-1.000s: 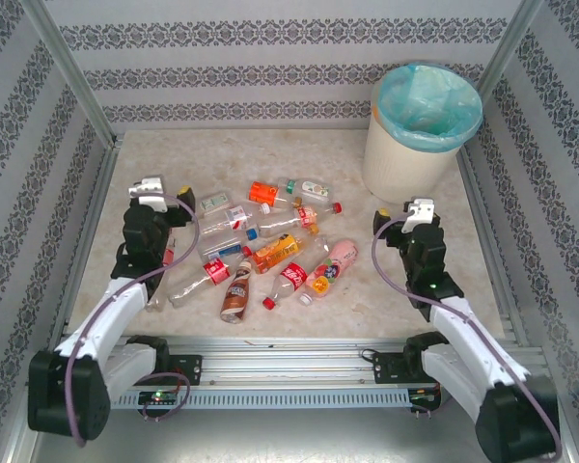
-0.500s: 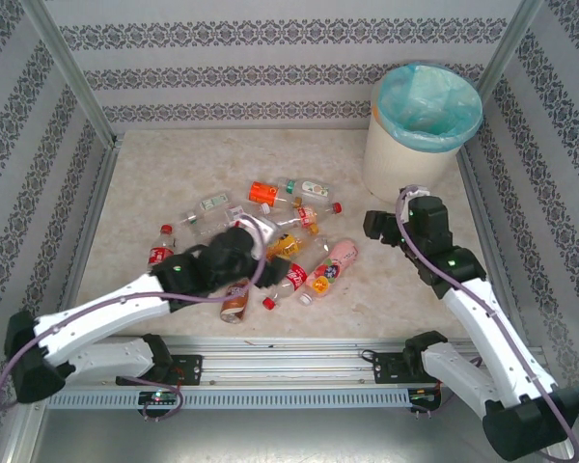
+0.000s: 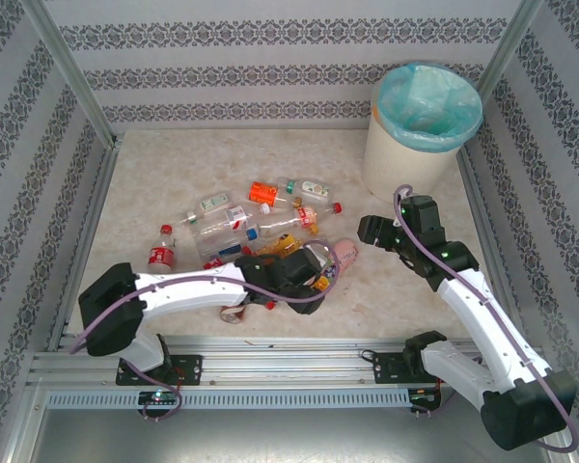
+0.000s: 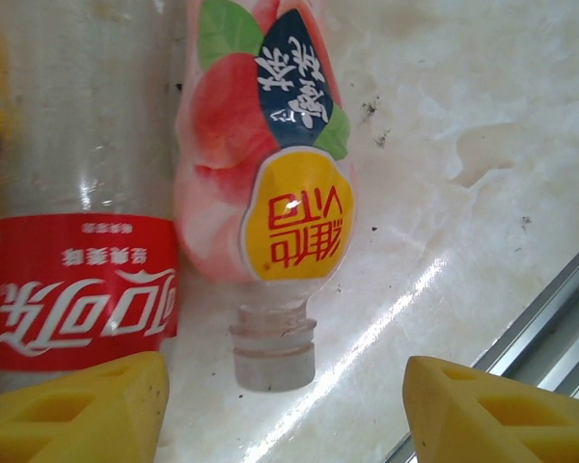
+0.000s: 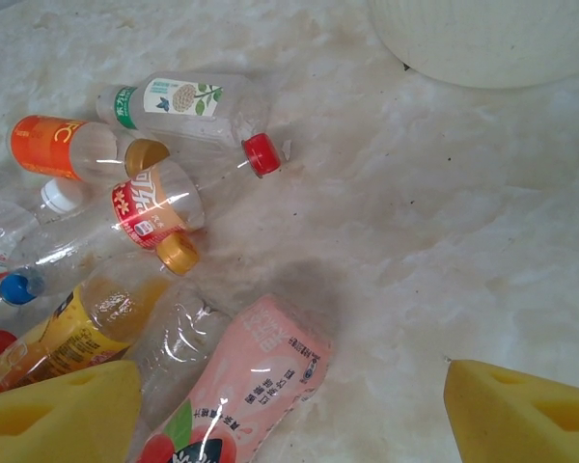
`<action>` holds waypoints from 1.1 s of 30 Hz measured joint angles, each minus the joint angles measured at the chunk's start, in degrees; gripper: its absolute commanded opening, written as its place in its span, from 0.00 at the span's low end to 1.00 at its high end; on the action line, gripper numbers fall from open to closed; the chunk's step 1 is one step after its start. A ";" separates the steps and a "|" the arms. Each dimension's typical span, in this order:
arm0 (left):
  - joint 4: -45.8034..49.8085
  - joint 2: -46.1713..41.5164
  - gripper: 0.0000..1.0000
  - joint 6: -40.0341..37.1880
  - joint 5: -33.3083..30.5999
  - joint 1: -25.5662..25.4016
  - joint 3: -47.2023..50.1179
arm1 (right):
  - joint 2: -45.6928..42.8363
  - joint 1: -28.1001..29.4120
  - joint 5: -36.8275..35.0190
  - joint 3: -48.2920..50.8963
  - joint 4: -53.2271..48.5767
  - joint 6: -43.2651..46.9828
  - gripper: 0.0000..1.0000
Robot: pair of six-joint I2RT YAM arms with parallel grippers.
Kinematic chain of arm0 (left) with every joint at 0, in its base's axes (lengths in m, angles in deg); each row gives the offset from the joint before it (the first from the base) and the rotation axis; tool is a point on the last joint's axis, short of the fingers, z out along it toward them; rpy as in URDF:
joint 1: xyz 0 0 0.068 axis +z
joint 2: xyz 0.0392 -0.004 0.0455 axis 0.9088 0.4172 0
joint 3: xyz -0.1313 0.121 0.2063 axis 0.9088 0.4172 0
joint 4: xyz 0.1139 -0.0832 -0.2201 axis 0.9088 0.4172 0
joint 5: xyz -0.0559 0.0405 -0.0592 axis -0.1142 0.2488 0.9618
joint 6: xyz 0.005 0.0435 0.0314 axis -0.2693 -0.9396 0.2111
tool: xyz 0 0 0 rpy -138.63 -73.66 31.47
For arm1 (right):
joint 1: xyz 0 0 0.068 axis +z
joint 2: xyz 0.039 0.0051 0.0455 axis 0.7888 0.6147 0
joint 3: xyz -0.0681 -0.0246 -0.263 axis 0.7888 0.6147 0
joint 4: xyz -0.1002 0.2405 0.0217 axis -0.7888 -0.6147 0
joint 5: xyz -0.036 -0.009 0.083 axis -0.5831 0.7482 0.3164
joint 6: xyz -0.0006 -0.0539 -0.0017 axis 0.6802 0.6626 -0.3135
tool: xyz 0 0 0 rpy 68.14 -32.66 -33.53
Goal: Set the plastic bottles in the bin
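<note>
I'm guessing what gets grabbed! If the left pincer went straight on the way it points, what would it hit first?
Probably the pink bottle: its open neck lies between the yellow fingers of the left pincer; depth is unclear.

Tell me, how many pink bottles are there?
1. The pink bottle lies capless at the heap's right edge, below the left gripper. The left arm covers part of the heap, so another may be hidden.

Clear bottle point(image 4: 77, 125): Coca-Cola (in Chinese)
</note>
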 measured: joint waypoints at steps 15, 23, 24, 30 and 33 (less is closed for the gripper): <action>4.92 8.98 0.52 0.02 0.92 0.02 -5.44 | -1.68 -0.11 -0.04 0.00 0.02 -0.44 0.80; 5.03 11.08 0.47 0.02 1.55 0.02 -5.46 | -2.75 -0.11 -0.04 0.00 0.02 -0.44 0.80; 5.11 11.41 0.47 0.00 1.55 0.02 -5.57 | -2.99 -0.13 -0.07 0.00 0.02 -0.46 0.80; 5.92 13.42 0.36 0.11 1.55 0.02 -6.91 | -4.13 -0.13 -0.09 0.00 0.00 -0.46 0.79; 6.34 13.40 0.29 0.31 1.55 0.02 -7.21 | -4.63 -0.13 -0.31 0.00 -0.02 -0.44 0.79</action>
